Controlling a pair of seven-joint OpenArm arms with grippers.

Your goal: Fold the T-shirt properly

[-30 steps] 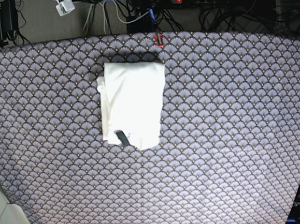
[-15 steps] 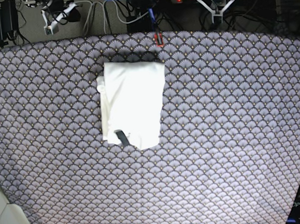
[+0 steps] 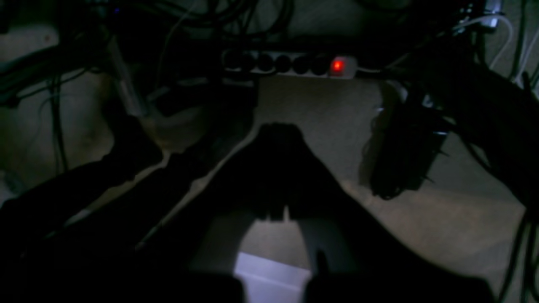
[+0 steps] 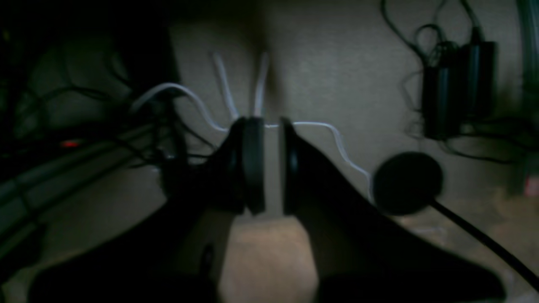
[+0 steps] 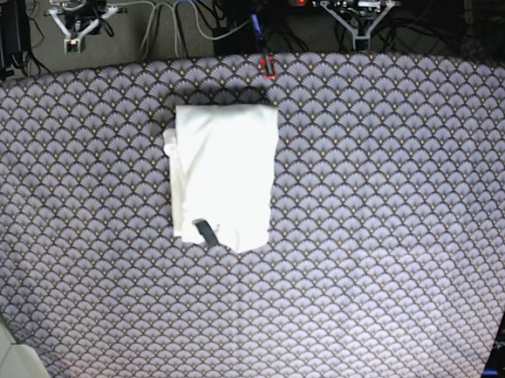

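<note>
The T-shirt (image 5: 223, 175) lies folded into a tall white rectangle on the patterned surface (image 5: 396, 230), a little toward 11 o'clock from the surface's middle in the base view. Only plain white cloth faces up; no print shows. A small dark tag (image 5: 203, 232) sits near its lower edge at about 7 o'clock on the bundle, and a bit of cloth bulges out along its left side near the top. The lower edge is uneven, with a rounded lobe at the 5 o'clock corner.

Both arms are well apart from the T-shirt, beyond the far edge of the surface. The right pincer (image 5: 73, 44) shows at 11 o'clock in the base view, over the cables (image 5: 165, 25) on the floor. In the right wrist view the right pincer (image 4: 271, 166) has its 2 dark pads nearly together with a narrow gap between them, and nothing is held in that gap; white cables run on the floor behind it.

The left pincer (image 5: 361, 33) shows at 1 o'clock in the base view. The left wrist view is very dark: the left pincer (image 3: 278, 168) is a black shape whose tips appear drawn together, gripping nothing, with a power strip (image 3: 290, 64) and its red light at 12 o'clock beyond it.
</note>
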